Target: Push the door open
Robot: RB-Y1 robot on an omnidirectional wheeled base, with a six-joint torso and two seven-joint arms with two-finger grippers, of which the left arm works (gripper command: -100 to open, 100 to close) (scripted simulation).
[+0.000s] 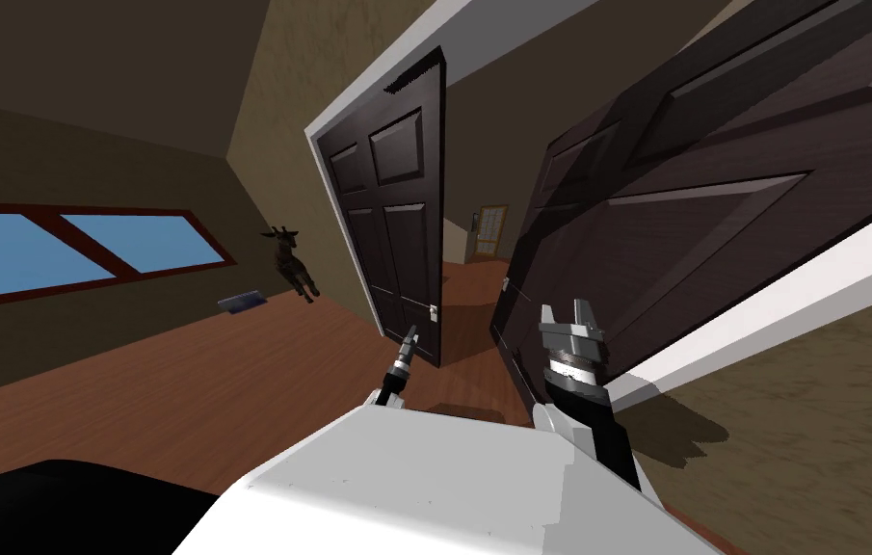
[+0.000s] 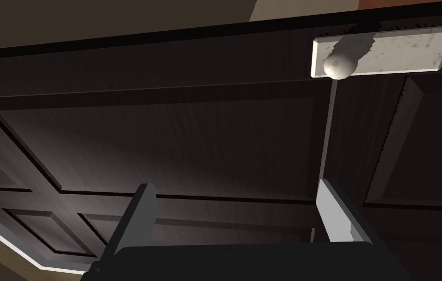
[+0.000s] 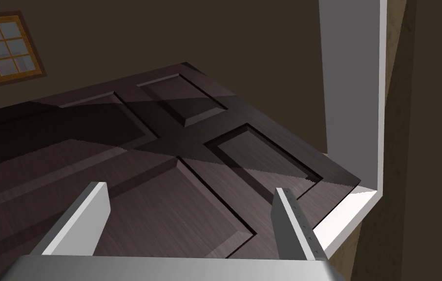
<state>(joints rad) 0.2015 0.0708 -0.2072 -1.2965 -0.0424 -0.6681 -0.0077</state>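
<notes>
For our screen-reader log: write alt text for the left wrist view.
A dark panelled door faces the open left tool, whose two grey fingers stand apart and hold nothing. Beyond one finger, a pale round knob sits on a pale rectangular plate on the door.

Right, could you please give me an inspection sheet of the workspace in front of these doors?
Surface: reddish-brown wooden floor, running on through the doorway.
Job's things: two dark panelled doors, left door and right door, with a gap between them; pale round knob on a pale plate on the left door.
Clutter: flat blue-grey thing on the floor by the wall; dark deer figure next to it.
Grippers: left gripper open, facing the left door; right gripper open, facing the right door near the white door frame; contact cannot be told.
Cables: nothing seen.
Surroundings: wide window on the left wall; framed window beyond the gap.
</notes>
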